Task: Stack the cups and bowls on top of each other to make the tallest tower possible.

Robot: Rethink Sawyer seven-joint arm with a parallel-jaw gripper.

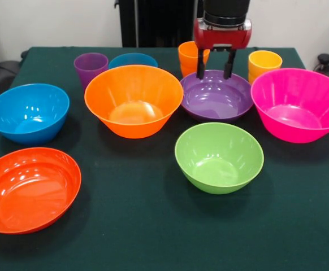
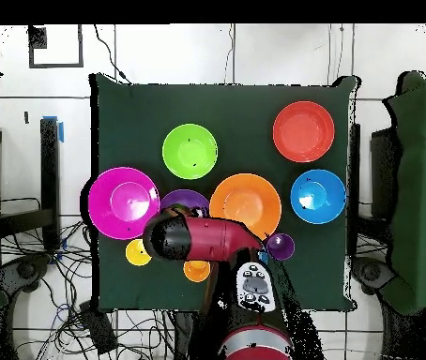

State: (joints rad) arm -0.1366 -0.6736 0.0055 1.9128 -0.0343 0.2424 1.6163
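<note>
My gripper [image 1: 215, 71] is open and empty, its fingertips [image 1: 200, 72] hanging over the middle of the purple bowl [image 1: 216, 97]. The large orange bowl [image 1: 133, 100] stands to its left, the large pink bowl [image 1: 300, 105] to its right and the green bowl [image 1: 219, 157] in front. The blue bowl [image 1: 27, 112] and the shallow red-orange bowl [image 1: 29, 189] are at the left. The purple cup [image 1: 90, 68], small blue bowl [image 1: 133, 58], orange cups [image 1: 188, 57] and yellow cups [image 1: 264, 64] line the far side. The orange cups are stacked together, and so are the yellow cups; the purple cup and every bowl stand alone. In the overhead view the arm [image 2: 203, 239] hides the gripper and part of the purple bowl [image 2: 185, 199].
The dark green cloth [image 1: 153, 226] covers the table. The robot's pedestal [image 1: 153, 22] stands behind the far edge. In the overhead view cables [image 2: 29, 272] lie on the floor beside the table.
</note>
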